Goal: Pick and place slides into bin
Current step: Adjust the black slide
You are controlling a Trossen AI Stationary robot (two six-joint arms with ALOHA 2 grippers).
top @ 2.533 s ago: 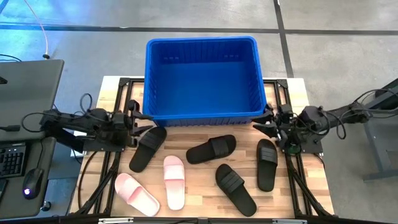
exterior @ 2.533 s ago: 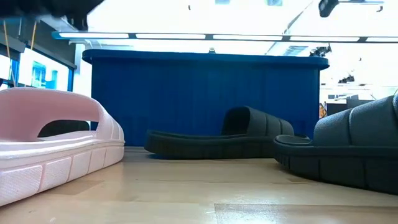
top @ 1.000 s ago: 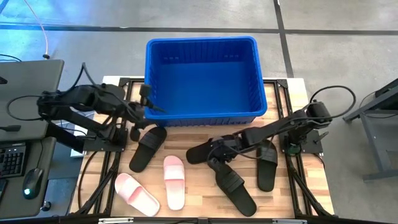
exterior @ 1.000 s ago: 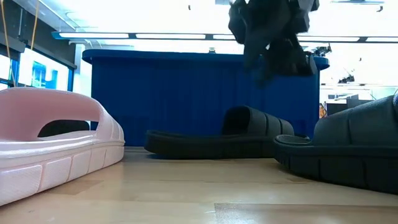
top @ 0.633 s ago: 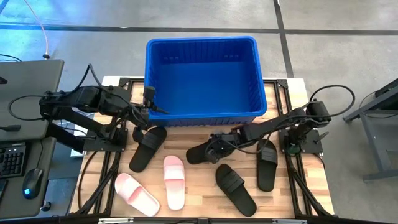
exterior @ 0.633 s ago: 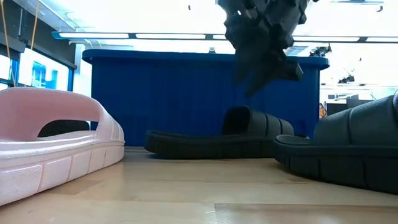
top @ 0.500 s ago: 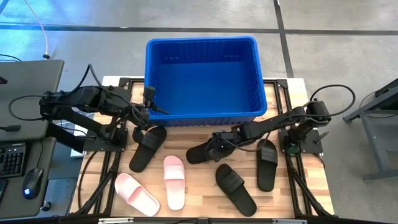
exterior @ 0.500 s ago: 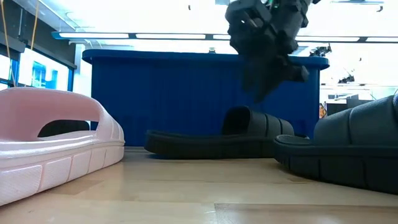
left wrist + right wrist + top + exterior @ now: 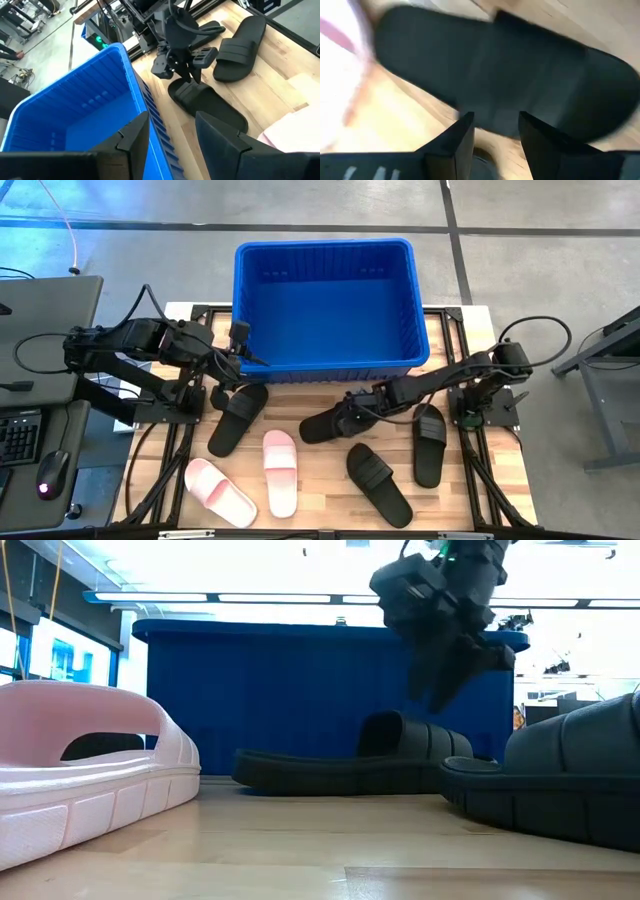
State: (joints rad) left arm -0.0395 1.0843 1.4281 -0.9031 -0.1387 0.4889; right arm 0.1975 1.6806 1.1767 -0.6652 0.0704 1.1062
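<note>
Black slide [image 9: 338, 420] near the bin [image 9: 325, 305] could skid away if the open right claw [image 9: 352, 416] clips its strap.

In my right wrist view the black slide [image 9: 520, 100] is blurred and fills most of the picture, so its strap does not show clearly. In the low view the pink slide [image 9: 90, 770] is cut by the left edge and another black slide [image 9: 570, 785] by the right edge. My right tool [image 9: 440, 690] hides part of the bin [image 9: 300, 700].
</note>
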